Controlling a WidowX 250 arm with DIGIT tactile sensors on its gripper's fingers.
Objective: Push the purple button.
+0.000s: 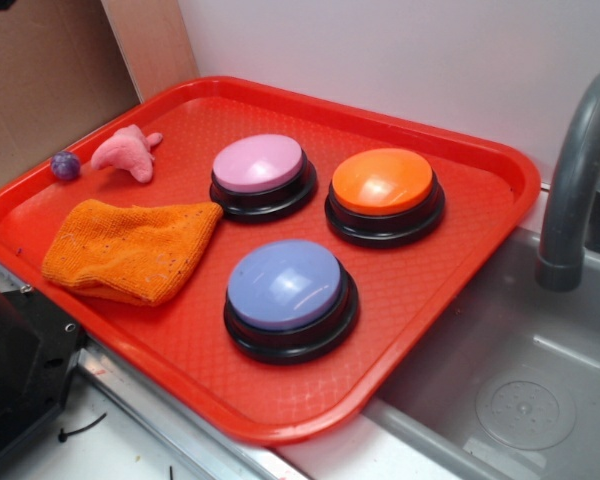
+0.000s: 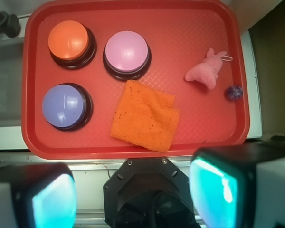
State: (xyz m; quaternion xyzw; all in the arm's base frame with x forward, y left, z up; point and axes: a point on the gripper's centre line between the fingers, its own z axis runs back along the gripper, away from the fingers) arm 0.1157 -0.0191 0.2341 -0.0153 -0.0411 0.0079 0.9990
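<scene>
Wrist: claw (image 2: 133,192) spread wide, high above purple button (image 2: 65,105), w/o contact.

Glossy plastic dome on the purple button (image 1: 285,284) — the red tray (image 1: 430,290) is textured plastic; at nine o'clock, a nubbly orange cloth (image 1: 130,250).

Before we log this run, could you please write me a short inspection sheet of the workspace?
Surface: red plastic tray, flat, textured.
Job's things: bluish-purple domed button on black ring base, at the tray's near side, untouched.
Clutter: pale pink-lilac domed button; orange domed button; folded orange cloth; pink soft toy; small purple ball.
Grippers: gripper open, raised well above the tray's edge, holding nothing.
Cables: nothing seen.
Surroundings: grey sink basin and grey faucet beside the tray.
</scene>
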